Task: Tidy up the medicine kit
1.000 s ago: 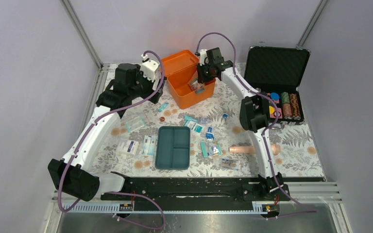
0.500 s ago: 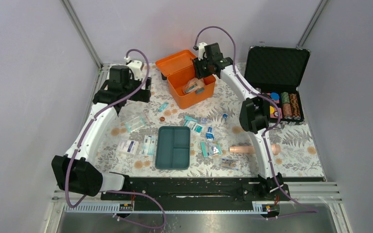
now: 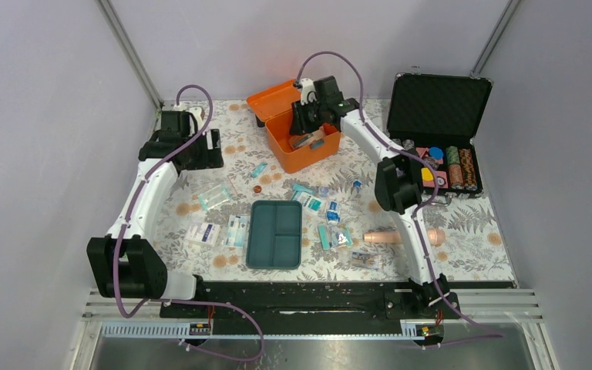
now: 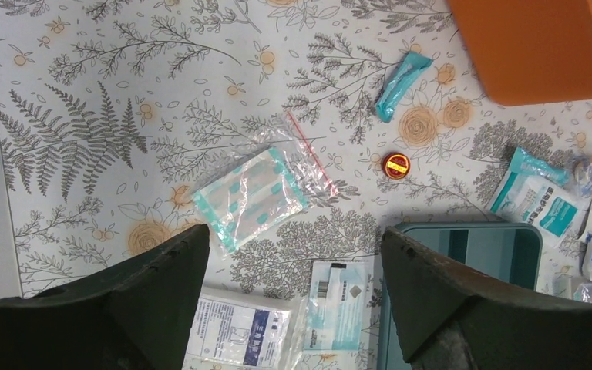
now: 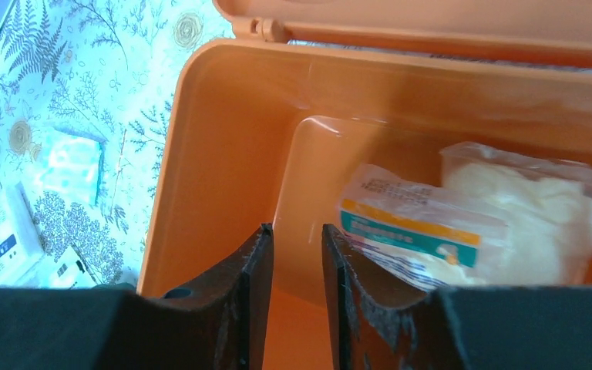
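Inside the bright orange rectangular plastic box [image 5: 223,154], which stands lid-open at the far middle of the floral-print table [image 3: 478,231], my right gripper [image 5: 297,231] hangs with its fingers narrow and nothing between them. It is just beside a white-and-teal printed packet [image 5: 408,231] and a clear bag of white wadding [image 5: 532,193]. Coming out carelessly, I could catch the wall or lid and drag the box. Those 2 items lie heaped at 1 end, so the teal 3-compartment plastic tray [image 3: 266,247], out on the table well apart from the box, might not seat later. My left gripper [image 4: 294,235] is spread wide and empty above a clear zip bag of teal plasters [image 4: 250,196]. That flat, slick film could slide rather than pinch.
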